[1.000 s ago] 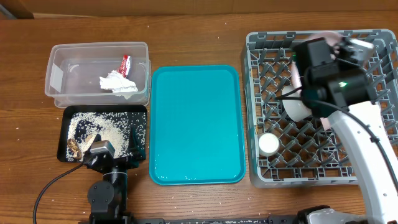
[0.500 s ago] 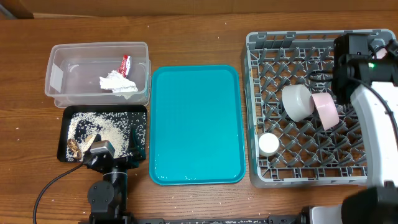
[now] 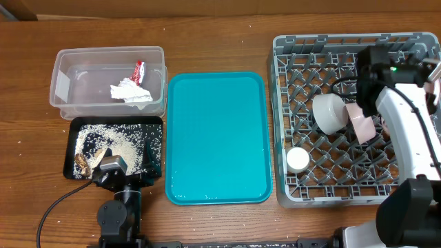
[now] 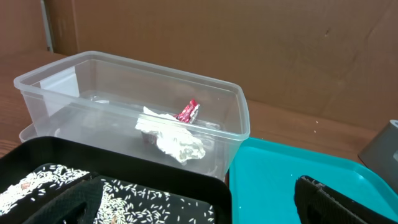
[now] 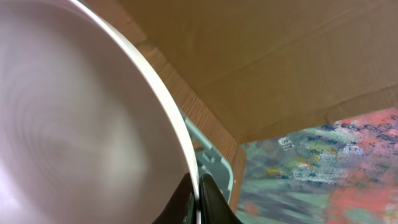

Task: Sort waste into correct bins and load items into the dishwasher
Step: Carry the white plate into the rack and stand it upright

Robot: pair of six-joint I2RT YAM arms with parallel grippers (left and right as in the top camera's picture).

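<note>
The grey dish rack (image 3: 282,103) stands at the right and holds a pale bowl (image 3: 328,112), a small white cup (image 3: 298,160) and a pink dish (image 3: 360,122), which stands tilted on edge beside the bowl. My right gripper (image 3: 372,103) is shut on a plate's rim; in the right wrist view its fingers (image 5: 198,199) pinch the white edge of the plate (image 5: 74,124). My left gripper (image 4: 199,205) is open over the black tray (image 3: 155,124) of rice. The clear tub (image 3: 65,83) holds the white tissue (image 3: 131,93) and red wrapper (image 3: 138,69). No chopsticks show.
A large teal tray (image 3: 217,138) lies between the black tray and the rack. Brown food scraps (image 3: 84,162) lie in the black tray's front left corner. Cardboard walls stand behind the table.
My right arm carried the plate from the rack's upper left to its middle right, and the plate is now held at the rack's right edge. The left arm has not moved.
</note>
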